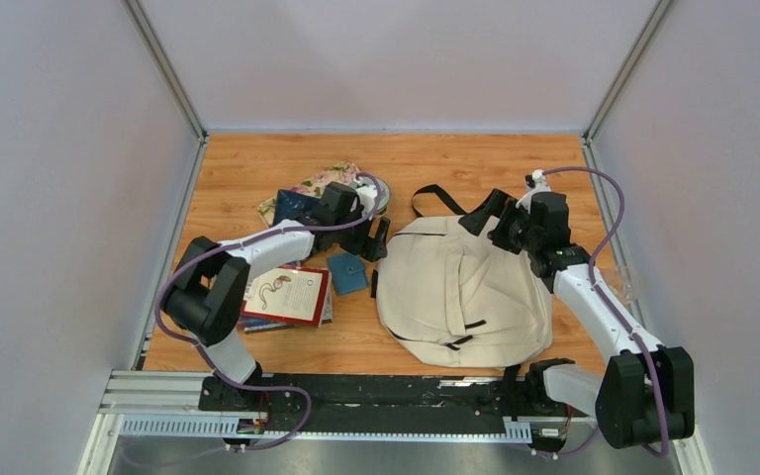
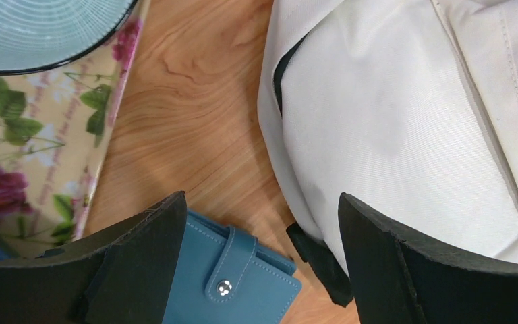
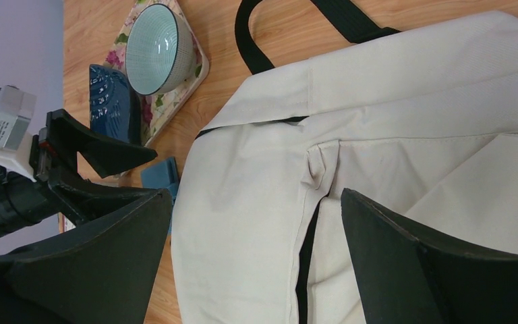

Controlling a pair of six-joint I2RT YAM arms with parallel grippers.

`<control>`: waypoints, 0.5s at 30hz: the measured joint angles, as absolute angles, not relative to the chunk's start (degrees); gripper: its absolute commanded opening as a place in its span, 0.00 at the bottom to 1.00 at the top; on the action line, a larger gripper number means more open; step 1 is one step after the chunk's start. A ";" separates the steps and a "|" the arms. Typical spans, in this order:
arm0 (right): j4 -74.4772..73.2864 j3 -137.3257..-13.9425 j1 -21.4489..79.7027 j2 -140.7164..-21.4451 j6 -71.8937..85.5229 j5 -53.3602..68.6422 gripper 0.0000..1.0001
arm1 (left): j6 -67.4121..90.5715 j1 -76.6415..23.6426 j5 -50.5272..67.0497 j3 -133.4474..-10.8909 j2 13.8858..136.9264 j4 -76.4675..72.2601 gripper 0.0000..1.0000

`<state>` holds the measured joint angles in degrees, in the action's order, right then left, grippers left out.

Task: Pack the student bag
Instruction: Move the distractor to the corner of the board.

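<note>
The student bag (image 1: pixel 460 292), a cream backpack with black straps, lies flat on the wooden table, its zipper opening showing as a dark slit (image 3: pixel 307 256). My left gripper (image 1: pixel 376 240) hovers open at the bag's upper left edge. In the left wrist view my left gripper (image 2: pixel 260 202) spans bare wood, with a blue snap wallet (image 2: pixel 243 283) by one finger and the bag (image 2: pixel 405 108) by the other. My right gripper (image 1: pixel 500 226) is open over the bag's top right. Seen from its wrist, my right gripper (image 3: pixel 256 196) holds nothing, with the bag's fabric (image 3: pixel 378 115) below.
A floral tray (image 1: pixel 322 188) holds a pale green bowl (image 1: pixel 376 193) and a dark blue pouch (image 1: pixel 292 206) at the back left. A stack of books (image 1: pixel 287 295) lies left of the wallet (image 1: pixel 347 273). White walls enclose the table on three sides.
</note>
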<state>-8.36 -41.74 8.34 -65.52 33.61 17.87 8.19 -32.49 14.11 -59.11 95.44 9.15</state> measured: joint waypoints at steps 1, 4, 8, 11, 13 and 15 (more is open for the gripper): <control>-8.51 -41.74 8.34 -65.52 33.54 17.74 0.99 | 8.69 -32.51 14.37 -59.11 96.25 8.78 0.90; -9.02 -41.74 8.34 -65.52 33.17 17.39 0.99 | 9.85 -32.49 14.33 -59.11 98.89 7.14 0.90; -9.63 -41.74 8.34 -65.52 32.67 16.93 0.99 | 10.79 -32.49 12.69 -59.11 101.06 5.43 0.90; -10.50 -41.76 8.34 -65.54 32.05 16.47 0.99 | 11.53 -32.49 10.33 -59.72 102.61 4.36 0.90; -10.74 -41.76 8.34 -65.54 31.62 16.01 0.99 | 12.08 -32.25 8.82 -60.49 103.96 3.86 0.90; -11.00 -41.85 8.34 -65.54 31.27 15.62 0.99 | 12.62 -31.68 8.21 -61.30 105.49 3.25 0.90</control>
